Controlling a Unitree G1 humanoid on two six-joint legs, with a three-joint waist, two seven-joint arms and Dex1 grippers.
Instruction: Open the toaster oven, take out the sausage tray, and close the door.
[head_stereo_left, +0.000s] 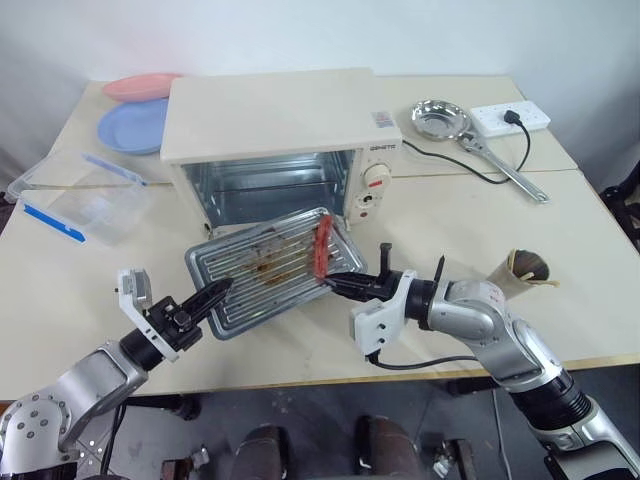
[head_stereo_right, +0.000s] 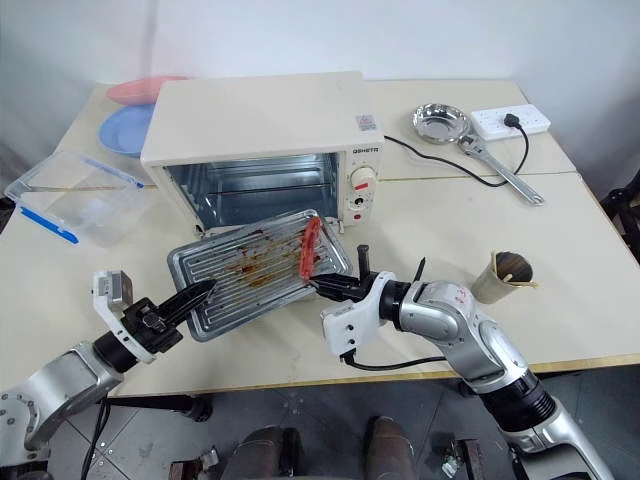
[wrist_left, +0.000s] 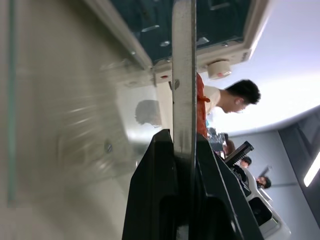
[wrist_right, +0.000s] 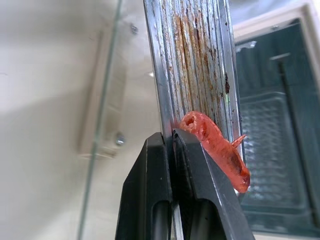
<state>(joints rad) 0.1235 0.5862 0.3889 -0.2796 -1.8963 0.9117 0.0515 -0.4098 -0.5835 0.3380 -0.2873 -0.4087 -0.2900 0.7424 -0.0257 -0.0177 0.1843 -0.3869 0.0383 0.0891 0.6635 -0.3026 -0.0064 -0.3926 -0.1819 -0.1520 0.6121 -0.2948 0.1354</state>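
**A:** Where is the sausage tray (head_stereo_left: 268, 270)?

**B:** Out of the toaster oven (head_stereo_left: 285, 150), held between both arms just in front of the open cavity. The left gripper (head_stereo_left: 215, 295) is clamped on the tray's near-left rim; the left wrist view shows both black fingers (wrist_left: 152, 200) pressed tight on either side of the thin metal edge. The right gripper (head_stereo_left: 335, 283) pinches the near-right corner, and the right wrist view shows its fingers (wrist_right: 150, 190) closed on the rim there.

**A:** And the sausage?

**B:** One red sausage (head_stereo_left: 322, 247) lies along the tray's right end, its near tip just beyond the right gripper's fingertips. Brown grease streaks run down the ridges between the two grippers.

**A:** The door?

**B:** The door (wrist_right: 102, 100) is dropped open; its clear glass and cream bar handle show below the tray in the right wrist view.

**A:** Anything else nearby?

**B:** A clear plastic box (head_stereo_left: 75, 205) sits well off beyond the left gripper. A small steel bowl (head_stereo_left: 440, 118) and a white power strip (head_stereo_left: 510, 117) lie far beyond the right gripper, past the oven's dial panel.
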